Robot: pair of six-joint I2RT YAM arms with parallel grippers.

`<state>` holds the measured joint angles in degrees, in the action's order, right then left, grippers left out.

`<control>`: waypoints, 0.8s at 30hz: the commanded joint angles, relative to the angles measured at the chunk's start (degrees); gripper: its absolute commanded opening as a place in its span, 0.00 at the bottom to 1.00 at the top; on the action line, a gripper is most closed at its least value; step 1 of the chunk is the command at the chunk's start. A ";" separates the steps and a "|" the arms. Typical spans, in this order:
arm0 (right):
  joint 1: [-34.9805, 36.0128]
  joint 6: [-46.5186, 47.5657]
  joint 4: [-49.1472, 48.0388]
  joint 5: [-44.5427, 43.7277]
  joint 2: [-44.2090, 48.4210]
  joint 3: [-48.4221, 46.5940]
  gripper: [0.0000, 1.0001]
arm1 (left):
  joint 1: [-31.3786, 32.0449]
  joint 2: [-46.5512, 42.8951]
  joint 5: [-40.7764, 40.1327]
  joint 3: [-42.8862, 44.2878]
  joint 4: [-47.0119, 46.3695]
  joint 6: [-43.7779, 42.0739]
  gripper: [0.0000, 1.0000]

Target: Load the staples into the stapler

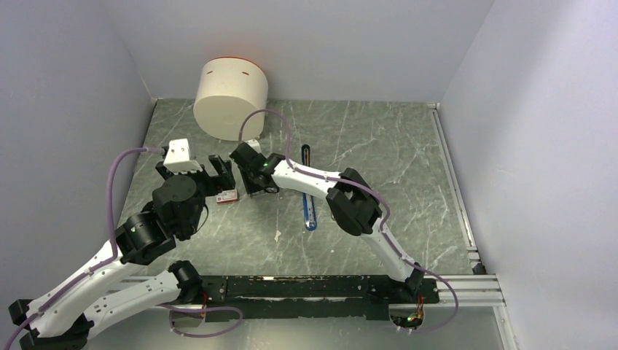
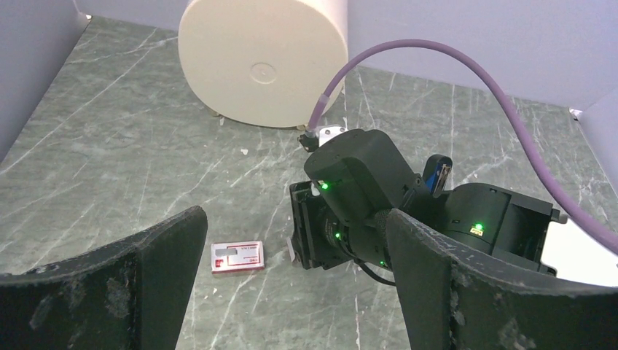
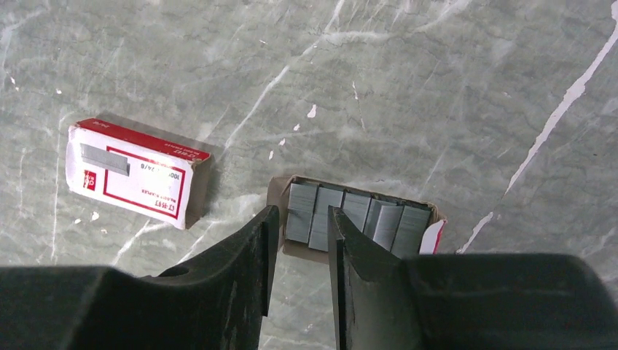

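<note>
The red staple box sleeve (image 3: pixel 131 171) with a white label lies flat on the table; it also shows in the top view (image 1: pixel 227 195) and the left wrist view (image 2: pixel 236 257). Its inner tray (image 3: pixel 425 232) lies beside it, holding several silvery-grey staple blocks (image 3: pixel 364 215). My right gripper (image 3: pixel 300 233) hovers over the tray's left end, jaws narrowly apart, nothing clearly held. The stapler (image 1: pixel 309 200), blue with a black arm, lies opened flat right of the right gripper (image 1: pixel 255 188). My left gripper (image 2: pixel 295 219) is wide open and empty near the sleeve; in the top view it (image 1: pixel 195 173) is left of the box.
A big cream cylinder (image 1: pixel 231 98) with a red rim stands at the back, also in the left wrist view (image 2: pixel 262 58). The right arm's wrist (image 2: pixel 350 197) fills the space just right of the sleeve. Small white crumbs (image 3: pixel 312 111) dot the marbled table.
</note>
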<state>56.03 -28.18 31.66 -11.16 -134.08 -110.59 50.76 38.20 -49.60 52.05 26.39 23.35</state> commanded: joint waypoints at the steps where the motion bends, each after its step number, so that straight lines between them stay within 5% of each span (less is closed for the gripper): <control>1: 0.51 1.04 1.17 -1.58 -1.92 -2.09 0.35 | -0.40 0.04 -1.69 -0.44 -1.02 0.06 0.97; 24: 2.88 2.34 5.02 -10.59 -6.34 -8.82 0.37 | -0.33 0.24 -2.13 -0.55 -0.64 0.29 0.97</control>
<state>58.48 -26.22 35.20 -18.70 -138.87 -117.34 50.76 38.48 -50.00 51.99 26.39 23.35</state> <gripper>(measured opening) 0.376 0.970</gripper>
